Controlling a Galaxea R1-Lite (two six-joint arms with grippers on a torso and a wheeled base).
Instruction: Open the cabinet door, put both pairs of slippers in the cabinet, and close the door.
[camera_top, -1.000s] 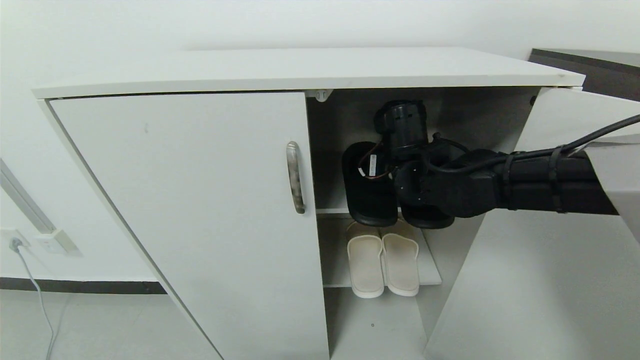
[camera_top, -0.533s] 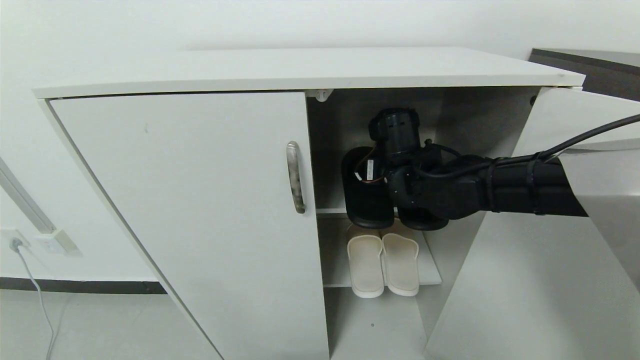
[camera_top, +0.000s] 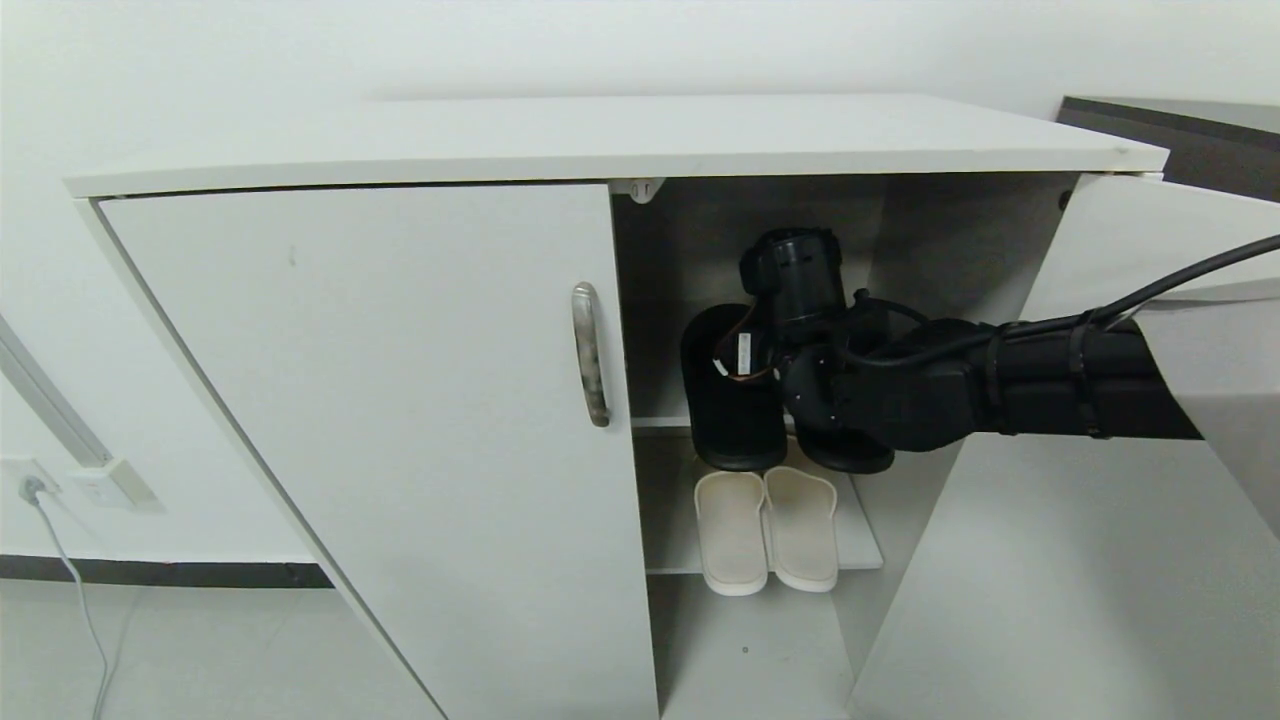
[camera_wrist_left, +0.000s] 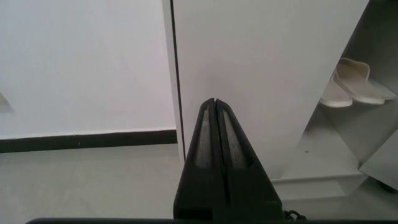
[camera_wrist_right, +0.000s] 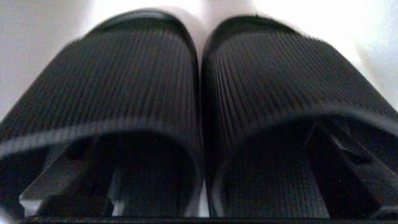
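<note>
Right gripper, jaws wide open in the black slippers, releases them on the upper shelf; left gripper hangs closed.

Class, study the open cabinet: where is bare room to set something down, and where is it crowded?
Free: the cabinet floor below the white slippers; the lower shelf strip right of them. Crowded: the upper shelf, taken by black slippers and right arm.
</note>
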